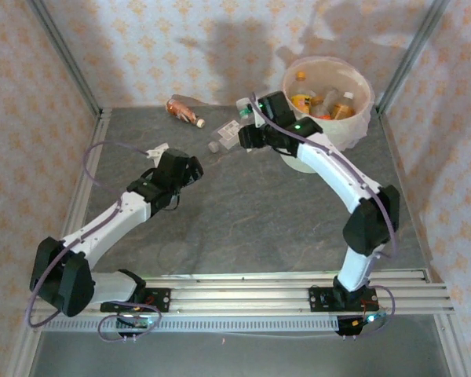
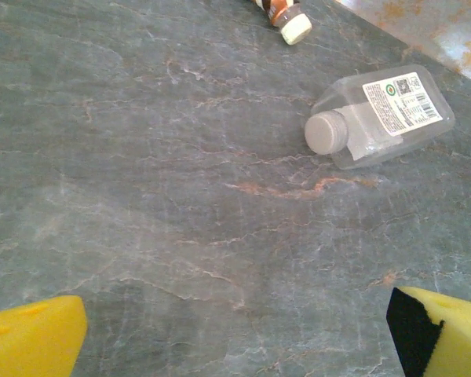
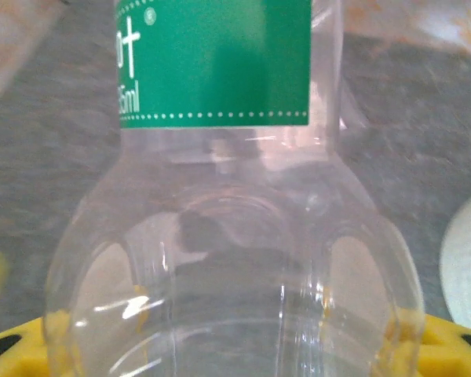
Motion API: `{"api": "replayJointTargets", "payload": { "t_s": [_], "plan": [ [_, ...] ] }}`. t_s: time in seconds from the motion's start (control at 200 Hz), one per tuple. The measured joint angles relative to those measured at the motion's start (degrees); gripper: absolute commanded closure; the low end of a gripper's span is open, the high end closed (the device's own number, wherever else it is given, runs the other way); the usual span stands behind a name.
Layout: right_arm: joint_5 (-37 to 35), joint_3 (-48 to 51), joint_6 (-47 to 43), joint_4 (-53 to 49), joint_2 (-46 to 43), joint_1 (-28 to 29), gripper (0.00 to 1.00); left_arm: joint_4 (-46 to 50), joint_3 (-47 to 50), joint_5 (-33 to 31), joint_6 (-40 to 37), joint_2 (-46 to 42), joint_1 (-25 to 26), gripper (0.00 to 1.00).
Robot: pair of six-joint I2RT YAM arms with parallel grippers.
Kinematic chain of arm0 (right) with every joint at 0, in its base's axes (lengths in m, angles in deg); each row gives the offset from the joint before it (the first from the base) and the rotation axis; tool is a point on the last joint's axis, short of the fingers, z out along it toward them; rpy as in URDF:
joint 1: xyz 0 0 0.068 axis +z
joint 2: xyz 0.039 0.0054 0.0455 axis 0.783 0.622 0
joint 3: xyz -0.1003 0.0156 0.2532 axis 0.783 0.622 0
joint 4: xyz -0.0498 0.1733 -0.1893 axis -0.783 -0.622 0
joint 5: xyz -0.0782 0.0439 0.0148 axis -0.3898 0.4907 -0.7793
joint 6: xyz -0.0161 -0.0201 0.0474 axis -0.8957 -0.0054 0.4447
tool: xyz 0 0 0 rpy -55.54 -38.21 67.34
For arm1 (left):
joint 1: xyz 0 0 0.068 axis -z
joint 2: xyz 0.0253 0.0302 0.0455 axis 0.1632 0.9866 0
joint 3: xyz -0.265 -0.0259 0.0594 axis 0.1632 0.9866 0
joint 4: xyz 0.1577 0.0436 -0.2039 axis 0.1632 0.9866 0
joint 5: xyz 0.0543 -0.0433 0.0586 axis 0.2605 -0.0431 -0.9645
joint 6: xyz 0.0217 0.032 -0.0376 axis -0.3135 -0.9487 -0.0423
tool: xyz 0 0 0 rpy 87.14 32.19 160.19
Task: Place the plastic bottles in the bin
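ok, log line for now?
right gripper: shut on clear green-labelled plastic bottle | left gripper: open, empty | round white plastic bin: holds bottles

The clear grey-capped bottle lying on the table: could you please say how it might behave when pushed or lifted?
The clear bottle looks empty, so probably light and easily skidded. Lying on its side, it may roll. Its thin walls could dent under a squeeze.
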Motion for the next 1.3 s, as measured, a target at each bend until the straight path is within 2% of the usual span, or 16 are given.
{"api": "replayJointTargets", "payload": {
  "t_s": [0.12,0.285,0.515,0.645,0.781,0.916,1.066,1.201,1.301],
  "plan": [
    [5.3,-2.1,-0.1,1.2,-3.1,-2.6,0.57,-0.1,-0.1,0.6,0.1,1.4,0.0,0.00],
    [8.9,-8.6,0.0,1.4,-4.0,-9.4,0.57,0.2,-0.1,0.9,0.2,1.5,0.0,0.00],
    [7.8,-23.9,5.2,-2.9,1.0,-21.0,0.55,0.7,0.3,0.6,0.3,0.2,0.0,0.00],
    [5.0,-27.3,11.4,-4.0,5.0,-26.0,0.51,1.2,0.4,-0.1,0.6,-0.8,0.0,0.00],
    [0.5,-27.5,18.3,-4.4,9.0,-27.0,0.46,1.4,0.4,-0.1,1.2,-0.8,0.0,0.00],
    [-4.0,-24.8,25.0,-2.9,10.1,-26.8,0.47,1.4,0.4,-0.1,1.6,-0.8,0.0,0.00],
    [-11.2,-20.5,30.1,3.1,10.2,-26.8,0.49,1.8,0.4,-0.1,1.7,-0.8,0.0,0.00],
    [-14.7,-20.4,28.7,7.2,11.8,-26.8,0.44,1.9,0.9,-0.3,1.7,-1.3,0.0,0.00],
    [-13.9,-20.4,21.4,10.3,12.9,-26.8,0.43,1.9,2.2,-0.8,1.7,-2.7,0.0,0.00]
  ]
}}
